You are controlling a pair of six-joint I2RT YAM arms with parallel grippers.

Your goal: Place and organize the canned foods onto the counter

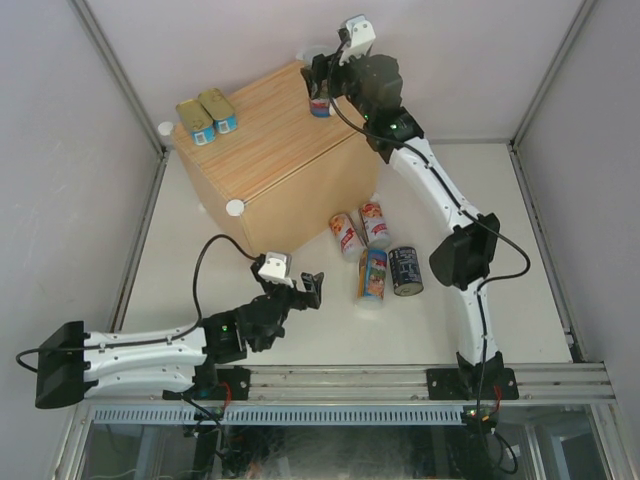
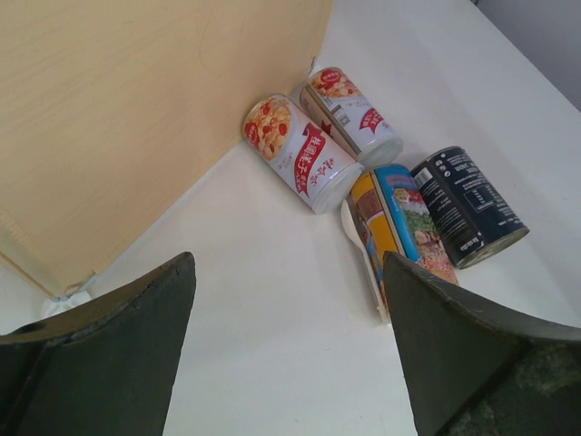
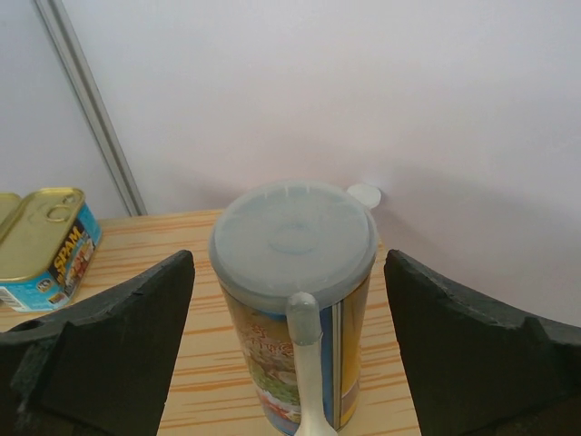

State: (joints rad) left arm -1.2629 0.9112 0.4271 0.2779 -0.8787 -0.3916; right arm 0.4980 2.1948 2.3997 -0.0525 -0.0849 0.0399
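On the counter (image 1: 270, 150), a light-wood box, two flat gold-topped tins (image 1: 207, 113) lie at the far left corner. One tall can (image 1: 320, 103) stands upright at the far right corner. My right gripper (image 1: 323, 84) is open around it. In the right wrist view this can (image 3: 295, 300) has a translucent lid, and there is a gap between it and each finger (image 3: 109, 336). Several cans lie on their sides on the table: two red-white (image 1: 346, 236) (image 1: 374, 222), an orange-blue one (image 1: 373, 272) and a dark one (image 1: 405, 270). My left gripper (image 1: 300, 292) is open and empty, just left of them.
White knobs (image 1: 235, 207) stick out at the counter's corners. The counter's wooden side (image 2: 136, 118) fills the left of the left wrist view, with the lying cans (image 2: 300, 153) beyond bare table. Enclosure walls and metal posts (image 1: 120, 70) ring the table.
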